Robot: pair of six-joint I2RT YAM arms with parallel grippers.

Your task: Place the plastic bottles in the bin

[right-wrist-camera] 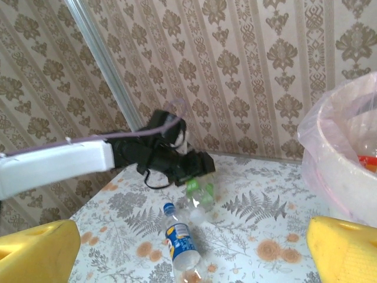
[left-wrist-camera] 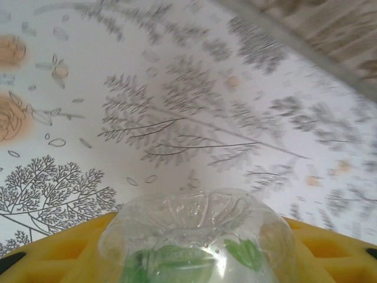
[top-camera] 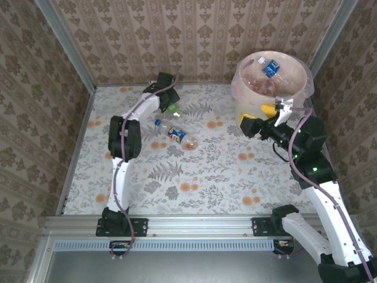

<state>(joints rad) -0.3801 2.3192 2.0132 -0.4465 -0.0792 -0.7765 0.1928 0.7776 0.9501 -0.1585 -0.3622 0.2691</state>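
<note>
Yellow fingers (left-wrist-camera: 59,250) around clear lobed bottle (left-wrist-camera: 197,230)

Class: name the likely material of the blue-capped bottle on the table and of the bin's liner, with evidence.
Blue-capped bottle: clear, glossy thin plastic, probably; the tablecloth shows through it. Liner: thin translucent pinkish plastic film, seemingly; it wrinkles over the bin rim.

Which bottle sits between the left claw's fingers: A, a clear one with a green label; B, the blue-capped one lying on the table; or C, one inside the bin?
A: the left wrist view shows a clear green-labelled bottle between the yellow fingers of the left claw; the blue-capped bottle lies apart.
</note>
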